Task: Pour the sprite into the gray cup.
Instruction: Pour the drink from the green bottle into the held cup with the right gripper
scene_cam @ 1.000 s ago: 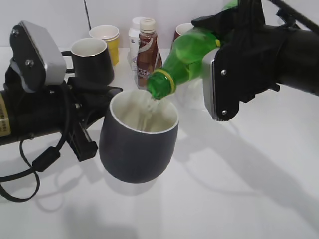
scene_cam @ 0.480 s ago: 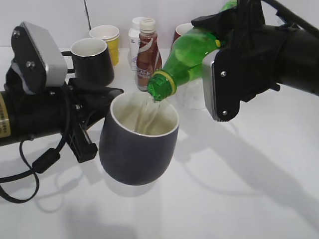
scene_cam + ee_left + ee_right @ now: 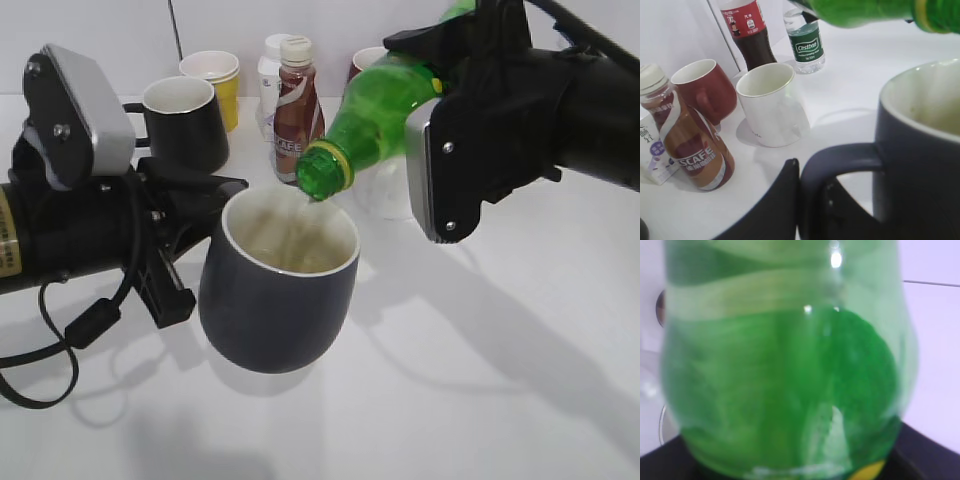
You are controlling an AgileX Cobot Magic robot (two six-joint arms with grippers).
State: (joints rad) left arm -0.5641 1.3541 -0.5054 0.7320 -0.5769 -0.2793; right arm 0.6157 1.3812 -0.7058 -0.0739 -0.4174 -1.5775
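My left gripper is shut on the loop handle of the gray cup and holds it raised above the table; the jaws pinch the handle in the left wrist view, where the gray cup fills the right. My right gripper is shut on the sprite, tilted with its open mouth just over the cup's rim. Clear liquid lies in the cup. The sprite fills the right wrist view and hides the jaws.
Behind stand a black mug, a yellow paper cup, a brown Nescafe bottle and a white carton. The left wrist view shows a red mug, a white mug, a cola bottle and a small water bottle.
The stream from the sprite's mouth has thinned and the liquid in the cup stands higher. The cup has stayed at the same height. Both arms stay nearly still.
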